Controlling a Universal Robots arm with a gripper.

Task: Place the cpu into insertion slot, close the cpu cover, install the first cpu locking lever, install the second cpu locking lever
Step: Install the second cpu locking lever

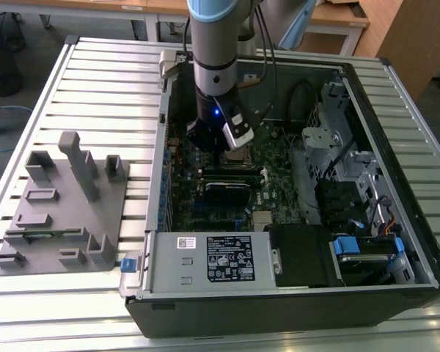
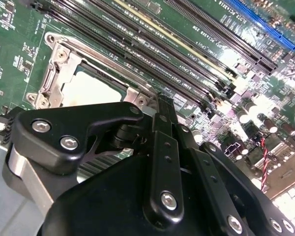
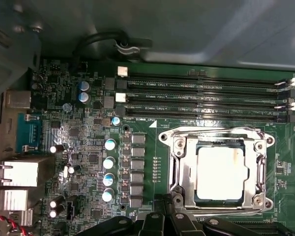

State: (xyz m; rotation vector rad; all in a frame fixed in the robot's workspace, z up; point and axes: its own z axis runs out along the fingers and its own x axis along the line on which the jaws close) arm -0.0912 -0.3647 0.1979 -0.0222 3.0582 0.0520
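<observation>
The cpu (image 3: pixel 221 172), a pale square chip, lies flat in the insertion slot (image 3: pixel 263 169) on the green motherboard (image 3: pixel 88 142). The silver cpu cover (image 3: pixel 185 169) lies down around it, its window framing the chip. A thin metal lever (image 3: pixel 211 130) runs along one side of the socket. My gripper (image 3: pixel 167 204) is shut, its black fingertips at the socket's edge. In the second wrist view the gripper (image 2: pixel 160 105) touches the frame corner beside the cpu (image 2: pixel 91 88). In the exterior view the gripper (image 1: pixel 224 147) hangs low over the board inside the open computer case.
Long black memory slots (image 3: pixel 206 96) run beside the socket. Capacitors (image 3: pixel 109 162) and rear ports (image 3: pixel 19 174) stand nearby. The case walls (image 1: pixel 396 147), a drive cage (image 1: pixel 330 147) and the white-labelled power supply (image 1: pixel 220 260) ring the board. A grey fixture (image 1: pixel 66 205) sits on the slatted table.
</observation>
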